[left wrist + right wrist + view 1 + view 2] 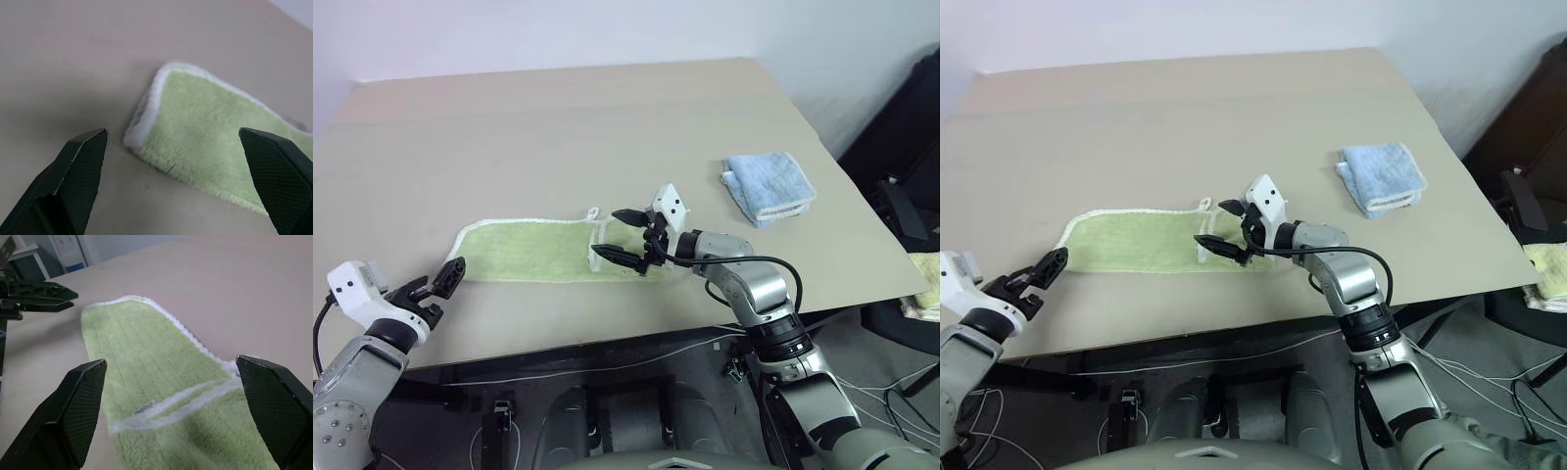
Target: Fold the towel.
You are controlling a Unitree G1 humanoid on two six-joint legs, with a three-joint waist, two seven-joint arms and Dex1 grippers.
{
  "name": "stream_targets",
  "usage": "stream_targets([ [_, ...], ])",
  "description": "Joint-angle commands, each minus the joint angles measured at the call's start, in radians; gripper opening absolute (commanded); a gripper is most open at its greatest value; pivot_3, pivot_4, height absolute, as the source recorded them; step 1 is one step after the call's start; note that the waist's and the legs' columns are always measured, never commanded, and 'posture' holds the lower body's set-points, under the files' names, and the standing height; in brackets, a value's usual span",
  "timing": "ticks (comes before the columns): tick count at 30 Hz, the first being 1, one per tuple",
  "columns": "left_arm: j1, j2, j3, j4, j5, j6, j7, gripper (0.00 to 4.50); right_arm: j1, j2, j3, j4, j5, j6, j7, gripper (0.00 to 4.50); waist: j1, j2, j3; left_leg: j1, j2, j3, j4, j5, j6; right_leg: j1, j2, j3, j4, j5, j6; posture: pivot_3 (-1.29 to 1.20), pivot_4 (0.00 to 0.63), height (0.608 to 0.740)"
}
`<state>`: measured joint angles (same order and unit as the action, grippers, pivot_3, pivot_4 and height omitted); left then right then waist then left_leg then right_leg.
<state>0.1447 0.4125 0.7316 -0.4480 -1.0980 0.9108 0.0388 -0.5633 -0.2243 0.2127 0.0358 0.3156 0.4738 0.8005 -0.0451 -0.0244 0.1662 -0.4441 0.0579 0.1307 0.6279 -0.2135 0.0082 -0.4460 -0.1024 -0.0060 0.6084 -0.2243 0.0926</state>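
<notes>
The lime-green towel (524, 251) lies flat on the table as a long narrow strip with white trim and a small white loop (594, 211) near its right end. A white-trimmed layer with a small label (144, 408) lies across that right end. My right gripper (605, 232) hovers open just over the end, one finger on each side of the strip's width. My left gripper (438, 282) stands open beside the towel's left end (146, 117), a little off the cloth, near the table's front edge. Nothing is held by either gripper.
A smaller folded light blue towel (769, 186) lies on the table to the back right. The tan table (607, 117) stretches bare behind the strip. Beyond its right edge stand a black chair (901, 147) and a yellowish cloth (925, 284).
</notes>
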Motion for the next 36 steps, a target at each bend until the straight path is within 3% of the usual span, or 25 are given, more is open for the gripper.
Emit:
stream_targets([
  [1, -0.042, 0.033, 0.042, 0.077, -0.091, 0.029, 0.062, 4.50, -0.015, 0.007, 0.009, -0.016, -0.013, -0.023, -0.003, 4.46, 0.000, 0.000, 0.000, 0.000, 0.000, 0.000, 0.000, 0.000, 0.000, 0.000, 0.000, 0.000, 0.000, 0.000, 0.000, 0.00, 0.150, 0.740],
  [17, -0.212, 0.046, -0.073, 0.263, -0.090, 0.028, 0.027, 4.50, 0.009, -0.011, 0.002, -0.042, -0.076, 0.011, -0.091, 4.46, 0.006, 0.000, 0.000, 0.000, 0.000, 0.000, -0.002, 0.000, -0.001, -0.002, -0.001, -0.001, -0.004, 0.002, -0.003, 0.00, 0.150, 0.740],
  [22, -0.239, 0.037, -0.079, 0.297, -0.111, 0.053, 0.042, 3.25, 0.006, -0.025, -0.005, -0.053, -0.078, 0.017, -0.099, 4.50, 0.005, 0.000, 0.000, 0.000, -0.001, 0.001, -0.004, 0.000, 0.000, 0.000, -0.001, -0.001, -0.010, 0.003, -0.004, 0.00, 0.150, 0.740],
  [31, -0.237, 0.007, -0.082, 0.266, -0.188, 0.030, -0.014, 0.09, 0.026, -0.046, 0.002, -0.093, -0.072, 0.035, -0.102, 4.50, 0.000, 0.000, 0.000, 0.000, -0.002, 0.001, -0.009, 0.000, -0.001, 0.002, -0.001, -0.001, -0.012, 0.003, -0.004, 0.00, 0.150, 0.740],
  [36, -0.187, 0.044, -0.095, 0.250, -0.181, 0.021, -0.163, 0.01, 0.018, -0.050, -0.015, -0.096, -0.070, 0.041, -0.117, 4.50, 0.000, 0.000, 0.000, 0.000, -0.002, 0.002, -0.009, 0.000, -0.001, 0.002, 0.000, -0.001, -0.012, 0.003, -0.004, 0.00, 0.150, 0.740],
])
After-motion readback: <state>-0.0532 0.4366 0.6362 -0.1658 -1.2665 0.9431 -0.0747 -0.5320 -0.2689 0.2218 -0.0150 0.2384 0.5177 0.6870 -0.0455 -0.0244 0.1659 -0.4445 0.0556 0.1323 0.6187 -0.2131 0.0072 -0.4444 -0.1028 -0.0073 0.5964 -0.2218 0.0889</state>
